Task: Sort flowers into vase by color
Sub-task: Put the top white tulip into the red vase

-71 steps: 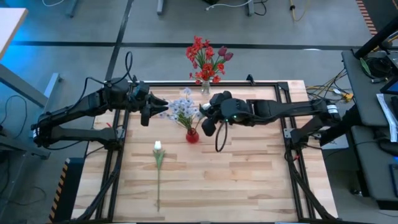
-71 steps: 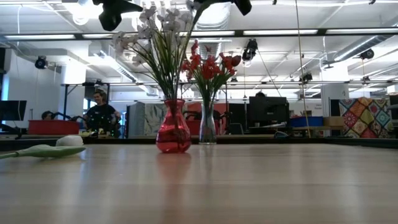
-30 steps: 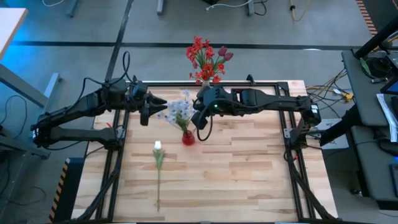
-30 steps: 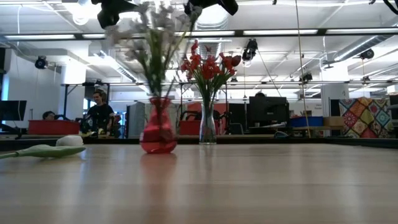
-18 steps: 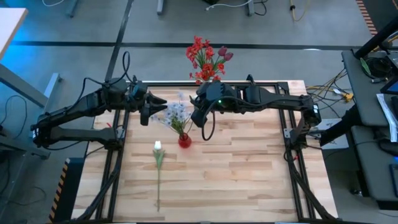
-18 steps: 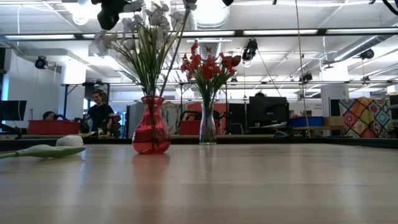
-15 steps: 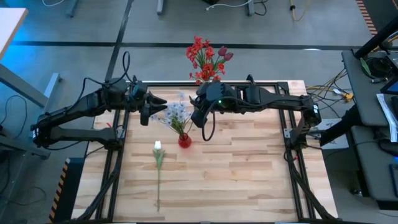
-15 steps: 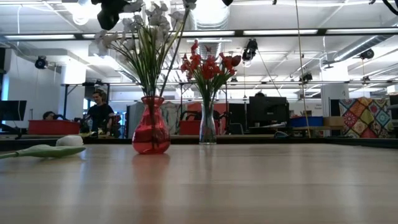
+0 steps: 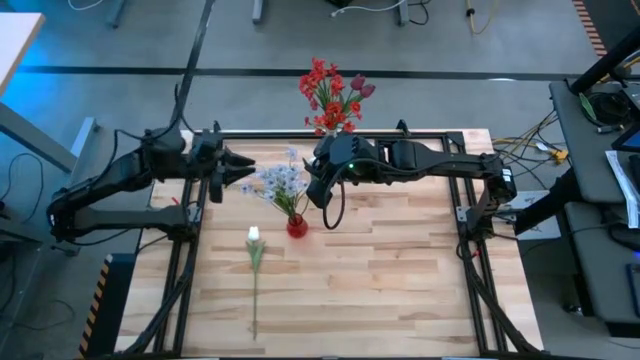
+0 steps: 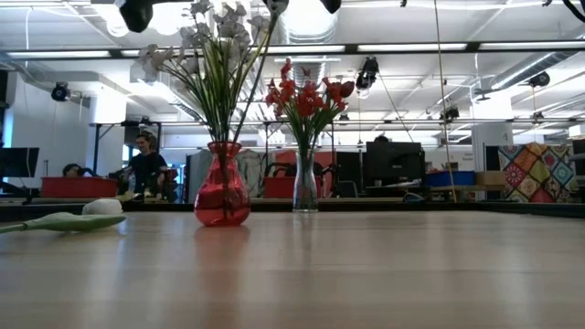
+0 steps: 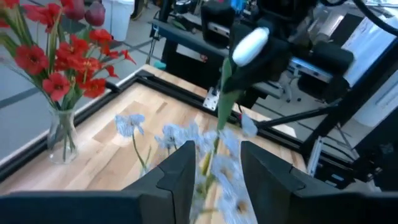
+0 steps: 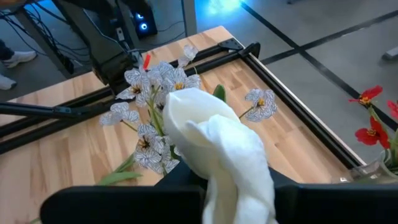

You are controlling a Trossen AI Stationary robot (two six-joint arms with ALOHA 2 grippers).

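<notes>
A red vase [image 9: 297, 226] with pale blue-white flowers [image 9: 280, 180] stands mid-table. My right gripper [image 9: 318, 188] is above it, shut on a white tulip [image 12: 211, 143]; the tulip's green stem [image 10: 260, 57] slants down into the vase. My left gripper [image 9: 245, 168] is open and empty, left of the bouquet; it also shows in the left wrist view [image 11: 216, 152]. A clear vase [image 9: 330, 138] with red flowers and maroon buds [image 9: 358, 88] stands at the far edge. Another white tulip [image 9: 254, 250] lies flat on the table. My right gripper pinches the white tulip between its two fingers at the top of the stem, by the bud's base [image 11: 229, 67]. The bud [image 12: 214, 146] hides the exact place in the right wrist view. The tulip slants down from the gripper, and its lower stem stands in the red vase.
The table's black frame [image 9: 440, 135] runs along the far and side edges. The near half of the wooden table [image 9: 380, 290] holds only the lying tulip. People and desks show in the room beyond the table [image 10: 146, 164].
My left gripper has drawn back toward the table's left edge, away from the bouquet. The red vase has slid a little toward the left and near edges, then stopped. My right gripper has shifted slightly left and far with the white tulip.
</notes>
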